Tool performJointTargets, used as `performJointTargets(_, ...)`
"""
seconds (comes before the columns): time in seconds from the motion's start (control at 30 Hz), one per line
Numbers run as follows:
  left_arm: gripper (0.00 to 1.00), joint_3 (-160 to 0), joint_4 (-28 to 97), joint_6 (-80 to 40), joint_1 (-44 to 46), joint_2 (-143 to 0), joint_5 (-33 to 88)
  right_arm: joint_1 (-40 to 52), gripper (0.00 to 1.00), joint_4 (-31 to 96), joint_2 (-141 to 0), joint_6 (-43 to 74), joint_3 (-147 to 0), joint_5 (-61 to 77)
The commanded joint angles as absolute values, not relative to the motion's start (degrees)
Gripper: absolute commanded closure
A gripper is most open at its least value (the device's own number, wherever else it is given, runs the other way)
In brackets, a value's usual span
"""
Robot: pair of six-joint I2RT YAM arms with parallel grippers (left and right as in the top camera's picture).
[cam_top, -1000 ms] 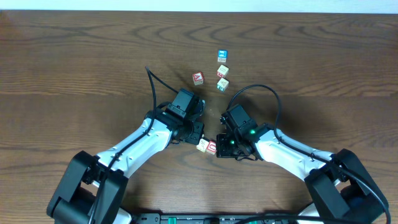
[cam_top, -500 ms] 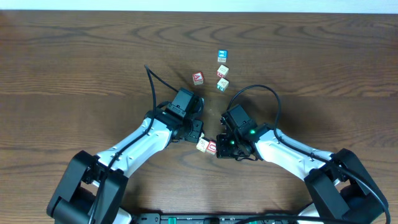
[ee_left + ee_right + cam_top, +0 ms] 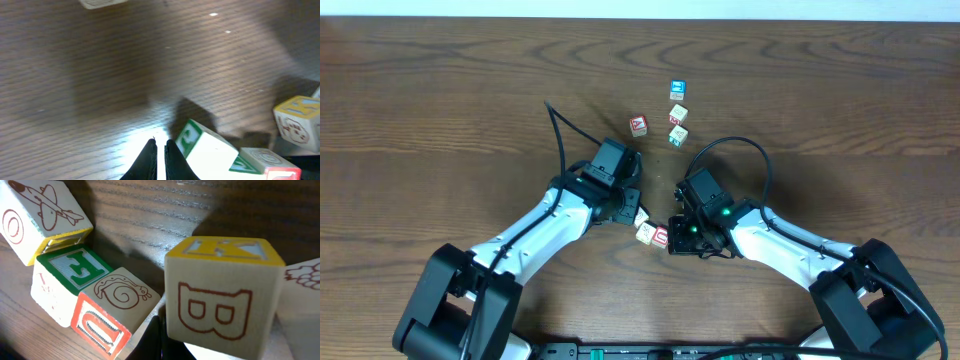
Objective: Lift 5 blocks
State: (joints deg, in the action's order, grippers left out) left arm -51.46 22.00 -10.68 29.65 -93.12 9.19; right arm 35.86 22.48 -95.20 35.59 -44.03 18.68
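Bunched at the centre of the table (image 3: 440, 100), between both arms: the blocks (image 3: 646, 233), cream and red faces touching. At their 11 o'clock, pinched shut on nothing, the left tool (image 3: 639, 215); at 3 o'clock, likewise closed and empty, the right tool (image 3: 674, 238). Close up from the right wrist: aeroplane block (image 3: 40, 215), snail block (image 3: 117, 297), yellow-topped B block (image 3: 222, 305), beside a green F cube (image 3: 75, 267). Well apart at 12 o'clock, four loose cubes (image 3: 677, 114).
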Motion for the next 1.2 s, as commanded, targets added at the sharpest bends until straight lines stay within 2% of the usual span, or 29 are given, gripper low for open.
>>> performJointTargets(0.0,0.92,-53.5,21.7,-10.9,28.5,-94.1,7.9,36.7,0.99,23.0,-95.7,36.4,-44.1,18.7)
performJointTargets(0.33,0.92,-53.5,21.7,-10.1,28.4,-99.8,11.9,36.7,0.99,22.9,-95.7,37.6,-44.1,18.7)
performJointTargets(1.17,0.92,-53.5,23.3,-9.9,34.0,-100.0,14.3,36.0,0.99,21.6,-95.7,41.6,-44.1,20.0)
